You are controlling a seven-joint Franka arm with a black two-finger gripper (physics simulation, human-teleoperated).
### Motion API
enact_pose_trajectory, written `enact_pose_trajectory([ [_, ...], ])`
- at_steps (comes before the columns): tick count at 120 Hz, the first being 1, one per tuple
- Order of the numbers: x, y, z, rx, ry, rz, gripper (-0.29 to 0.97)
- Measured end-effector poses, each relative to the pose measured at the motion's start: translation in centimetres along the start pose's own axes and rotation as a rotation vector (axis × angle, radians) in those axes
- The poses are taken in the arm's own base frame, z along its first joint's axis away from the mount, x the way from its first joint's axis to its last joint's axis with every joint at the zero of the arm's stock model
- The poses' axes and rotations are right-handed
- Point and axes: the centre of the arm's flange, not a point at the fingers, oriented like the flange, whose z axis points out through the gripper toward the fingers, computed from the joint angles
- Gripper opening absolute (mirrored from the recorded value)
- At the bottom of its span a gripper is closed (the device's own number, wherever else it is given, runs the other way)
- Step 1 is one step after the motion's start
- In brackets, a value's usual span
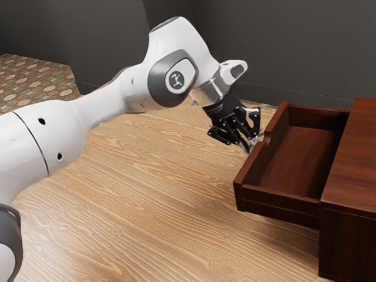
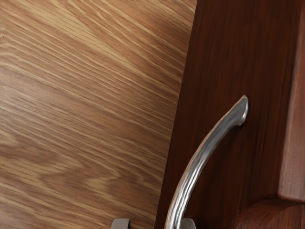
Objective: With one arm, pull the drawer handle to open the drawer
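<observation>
Gripper (image 1: 251, 141) sits at the drawer (image 1: 294, 158) front, fingers apart with the handle (image 2: 203, 152) hooked between them. Drawer's well out of the cabinet (image 1: 349, 194). I'd pull straight along the slide, no twisting, so the handle doesn't slip out.

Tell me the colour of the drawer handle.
The drawer handle is silvery metallic grey, and it shows best in the wrist view.

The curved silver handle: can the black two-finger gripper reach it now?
Probably yes: the black two-finger gripper is at the curved silver metal handle of the dark wooden drawer, nothing between.
</observation>
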Motion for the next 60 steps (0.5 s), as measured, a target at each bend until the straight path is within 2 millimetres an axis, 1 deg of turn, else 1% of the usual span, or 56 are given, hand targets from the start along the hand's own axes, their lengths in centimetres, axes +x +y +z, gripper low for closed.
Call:
enact_pose_trajectory([
  [18, 0.2, -1.1, -0.7, 0.005, 0.006, -0.015, 0.03],
  [30, 0.6, -2.1, -1.5, 0.008, 0.019, -0.029, 0.04],
  [34, 0.6, -2.1, -1.9, 0.006, 0.025, -0.028, 0.08],
  [40, 0.4, -1.9, -3.1, 0.002, 0.037, -0.022, 0.19],
  [50, -0.3, -1.6, -6.2, -0.001, 0.065, -0.013, 0.35],
  [57, -0.9, -2.3, -9.8, 0.004, 0.093, -0.019, 0.43],
  [60, -1.5, -2.7, -12.2, 0.016, 0.109, -0.021, 0.46],
])
